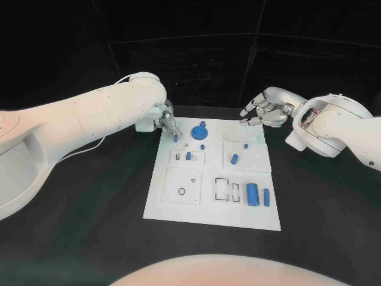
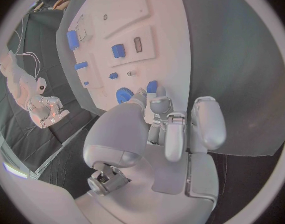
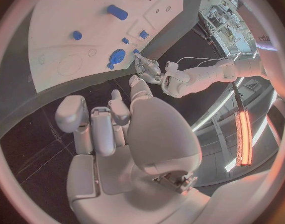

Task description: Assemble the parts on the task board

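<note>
So the white task board (image 1: 209,202) is laid flat in the middle of the black table (image 1: 87,238), with the blue parts scattered over it. Seven blue pieces can be counted on the board from the head view: one round gear-like disc (image 1: 200,130) near the far edge, one small peg (image 1: 202,146) just below it, one stubby piece (image 1: 188,156) in a left-hand recess, one tiny bit (image 1: 246,146) and one oval plug (image 1: 234,159) on the right-hand plate, and two cylinders lying side by side lower right, a fatter one (image 1: 253,193) and a thinner one (image 1: 266,197). An eighth small blue part (image 1: 175,137) is on the board just below the fingertips of the left hand (image 1: 162,121), right at the board's far left corner; in the left wrist view the same piece (image 2: 152,87) is seen just inside the board's edge. The right hand (image 1: 265,109) is held off the board's far right corner, fingers curled in with nothing in them.
</note>
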Tool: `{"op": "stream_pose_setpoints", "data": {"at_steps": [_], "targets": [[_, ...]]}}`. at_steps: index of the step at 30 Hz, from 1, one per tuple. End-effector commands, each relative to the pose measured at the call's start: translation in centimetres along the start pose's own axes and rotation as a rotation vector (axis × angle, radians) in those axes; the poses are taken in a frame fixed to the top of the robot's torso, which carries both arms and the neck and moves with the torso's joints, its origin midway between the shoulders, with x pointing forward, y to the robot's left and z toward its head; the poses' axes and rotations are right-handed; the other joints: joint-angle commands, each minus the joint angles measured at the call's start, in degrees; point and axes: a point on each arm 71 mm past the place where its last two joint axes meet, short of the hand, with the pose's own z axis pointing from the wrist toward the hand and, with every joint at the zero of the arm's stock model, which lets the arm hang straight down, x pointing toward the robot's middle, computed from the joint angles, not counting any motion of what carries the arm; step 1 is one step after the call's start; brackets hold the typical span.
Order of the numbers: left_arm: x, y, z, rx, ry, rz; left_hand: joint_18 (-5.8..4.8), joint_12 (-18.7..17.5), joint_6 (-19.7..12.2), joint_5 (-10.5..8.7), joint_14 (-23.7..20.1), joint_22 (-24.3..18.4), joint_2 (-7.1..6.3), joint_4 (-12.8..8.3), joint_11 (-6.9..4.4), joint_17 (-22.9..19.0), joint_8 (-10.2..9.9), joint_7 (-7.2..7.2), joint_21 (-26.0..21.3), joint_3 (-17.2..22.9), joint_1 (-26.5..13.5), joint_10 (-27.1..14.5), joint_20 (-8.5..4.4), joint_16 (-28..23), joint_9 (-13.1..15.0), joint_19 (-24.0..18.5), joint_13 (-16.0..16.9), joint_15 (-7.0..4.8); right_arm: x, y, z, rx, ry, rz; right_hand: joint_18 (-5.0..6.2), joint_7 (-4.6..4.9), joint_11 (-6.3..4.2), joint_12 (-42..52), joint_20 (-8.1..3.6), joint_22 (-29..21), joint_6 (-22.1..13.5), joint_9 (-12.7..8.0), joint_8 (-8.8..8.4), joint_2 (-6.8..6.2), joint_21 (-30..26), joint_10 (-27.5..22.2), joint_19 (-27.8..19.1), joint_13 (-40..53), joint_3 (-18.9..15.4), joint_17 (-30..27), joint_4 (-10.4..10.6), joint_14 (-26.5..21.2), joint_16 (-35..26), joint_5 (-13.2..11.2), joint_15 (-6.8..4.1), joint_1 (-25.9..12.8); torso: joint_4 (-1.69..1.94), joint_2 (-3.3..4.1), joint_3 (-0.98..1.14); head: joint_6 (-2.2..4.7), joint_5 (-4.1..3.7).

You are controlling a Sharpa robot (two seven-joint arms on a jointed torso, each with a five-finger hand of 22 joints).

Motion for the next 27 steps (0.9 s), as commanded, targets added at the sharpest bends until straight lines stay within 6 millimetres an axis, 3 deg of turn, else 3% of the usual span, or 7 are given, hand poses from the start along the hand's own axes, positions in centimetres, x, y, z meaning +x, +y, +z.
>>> {"op": "stream_pose_setpoints", "data": {"at_steps": [1, 9, 22, 27], "targets": [[0.02, -0.17, -0.01, 0.014, 0.009, 0.004, 0.05, 0.14, 0.4, -0.05, 5.96, 0.14, 0.26, -0.65, 0.19, 15.09, 0.22, -0.06, 0.36, 0.18, 0.77, 0.31, 0.08, 0.18, -0.15, 0.47, -0.12, -0.06, -0.07, 0.14, 0.04, -0.007, 0.0, -0.003, 0.47, 0.03, -0.08, -0.32, -0.19, -0.04, -0.32, -0.07, 0.28, 0.03, -0.2, -0.28, -0.12, -0.06, -0.14, -0.04, 0.13, 2.55, -0.32, 0.18, -0.47, 0.38, -0.03, 0.0, -0.01, -0.09, 0.0], [0.13, -0.33, 0.0, 0.027, 0.022, 0.003, 0.01, 0.06, 0.48, -0.04, 5.96, 0.44, 1.85, -3.52, -0.05, 15.09, 0.06, -0.31, 0.49, 2.13, 4.2, 0.23, -0.01, 0.18, -0.7, 0.51, -0.28, -0.23, -0.02, 0.17, 0.08, -0.007, 0.005, -0.004, 0.47, 0.03, -0.08, -0.32, -0.19, -0.04, -0.32, -0.07, 0.28, 0.03, -0.2, -0.28, -0.12, -0.06, -0.14, -0.04, 0.13, 2.55, -0.32, 0.18, -0.47, 0.38, 0.02, 0.04, 0.0, -0.38, -0.06], [0.18, -0.35, -0.03, 0.044, 0.026, -0.004, -0.05, 0.05, 1.16, -0.11, 5.96, 0.79, 2.91, -5.92, -0.31, 15.09, -0.19, -0.63, 0.66, 4.09, 6.31, 0.42, -0.15, 0.18, -1.35, 0.56, -0.3, -0.39, 0.06, 0.24, 0.15, -0.008, 0.01, -0.004, 0.47, 0.03, -0.08, -0.32, -0.19, -0.04, -0.32, -0.07, 0.28, 0.03, -0.2, -0.28, -0.12, -0.06, -0.14, -0.04, 0.13, 2.55, -0.32, 0.18, -0.47, 0.38, 0.02, -0.01, -0.01, -0.75, -0.02], [0.07, -0.24, -0.06, 0.054, 0.011, -0.017, -0.05, -0.01, 1.5, -0.16, 5.96, 0.86, 3.31, -8.39, -0.71, 15.09, -0.42, -1.08, 0.65, 6.1, 8.8, 0.62, -0.41, 0.18, -1.65, 0.53, -0.23, -0.7, 0.07, 0.26, 0.17, -0.008, 0.01, -0.004, 0.47, 0.03, -0.08, -0.32, -0.19, -0.04, -0.32, -0.07, 0.28, 0.03, -0.2, -0.28, -0.12, -0.06, -0.14, -0.04, 0.13, 2.55, -0.32, 0.18, -0.47, 0.38, 0.05, -0.02, -0.01, -0.85, -0.03]]}}
